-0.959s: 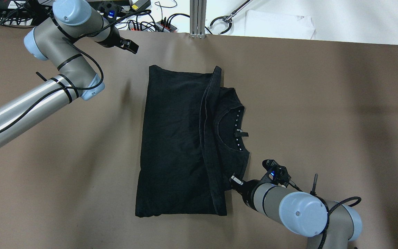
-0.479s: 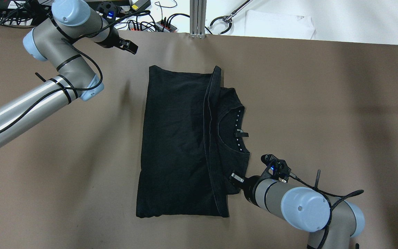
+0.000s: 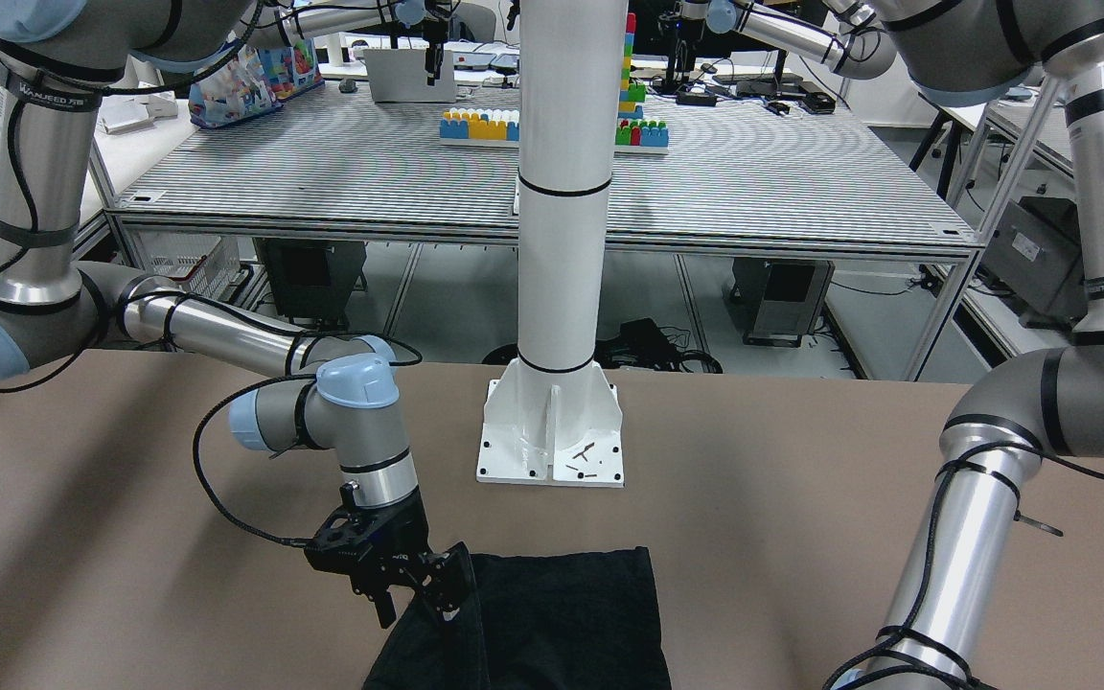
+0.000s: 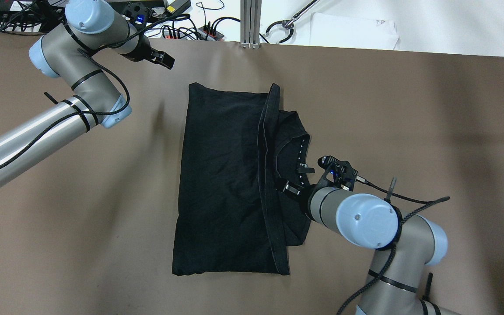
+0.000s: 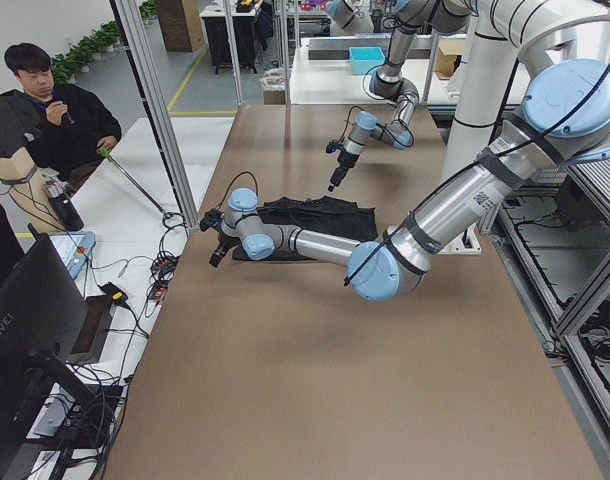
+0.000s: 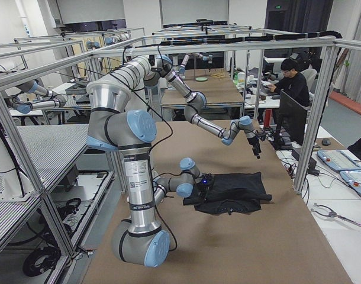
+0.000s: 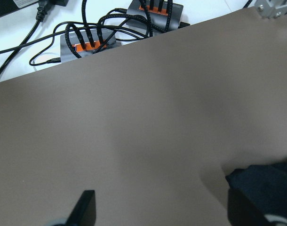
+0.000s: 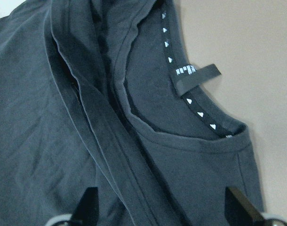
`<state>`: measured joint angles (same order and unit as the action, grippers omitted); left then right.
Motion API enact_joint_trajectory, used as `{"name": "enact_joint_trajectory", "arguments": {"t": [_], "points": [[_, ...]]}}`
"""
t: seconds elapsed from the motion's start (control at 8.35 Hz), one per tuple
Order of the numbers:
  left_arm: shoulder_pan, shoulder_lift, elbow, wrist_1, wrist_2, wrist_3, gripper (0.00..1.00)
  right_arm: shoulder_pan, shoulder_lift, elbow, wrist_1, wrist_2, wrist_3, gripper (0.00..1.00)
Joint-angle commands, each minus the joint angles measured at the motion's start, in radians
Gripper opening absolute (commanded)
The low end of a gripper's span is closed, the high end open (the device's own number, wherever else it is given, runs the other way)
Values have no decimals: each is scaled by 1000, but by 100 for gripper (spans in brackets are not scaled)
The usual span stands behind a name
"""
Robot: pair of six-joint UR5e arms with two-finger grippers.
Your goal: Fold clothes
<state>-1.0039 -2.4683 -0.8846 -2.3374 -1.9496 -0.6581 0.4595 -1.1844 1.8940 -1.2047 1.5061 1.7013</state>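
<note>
Wide open and empty, the right gripper [image 8: 163, 212] should be moved on across the shirt [image 8: 40, 117] toward its far end in the top view.

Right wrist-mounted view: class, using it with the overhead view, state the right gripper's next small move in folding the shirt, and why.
Probably carry the right gripper past the collar toward the shirt's far edge in the overhead view, then pinch there. It hovers open above flat fabric, gripping nothing, and the collar side sticks out beyond the folded-over part.
</note>
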Motion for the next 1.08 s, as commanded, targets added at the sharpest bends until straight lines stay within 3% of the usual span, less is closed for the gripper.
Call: {"name": "enact_joint_trajectory", "arguments": {"t": [0.0, 0.36, 0.72, 0.96], "points": [[1, 0, 0, 0, 0, 0, 100, 51, 162, -158, -82, 8, -67, 94], [1, 9, -19, -2, 0, -5, 100, 99, 317, -306, -238, 57, -183, 93], [1, 15, -20, 0, 0, -2, 100, 102, 394, -456, -256, 66, -206, 92], [1, 17, -20, 0, 0, -3, 100, 103, 404, -458, -257, 66, -220, 76]]}}
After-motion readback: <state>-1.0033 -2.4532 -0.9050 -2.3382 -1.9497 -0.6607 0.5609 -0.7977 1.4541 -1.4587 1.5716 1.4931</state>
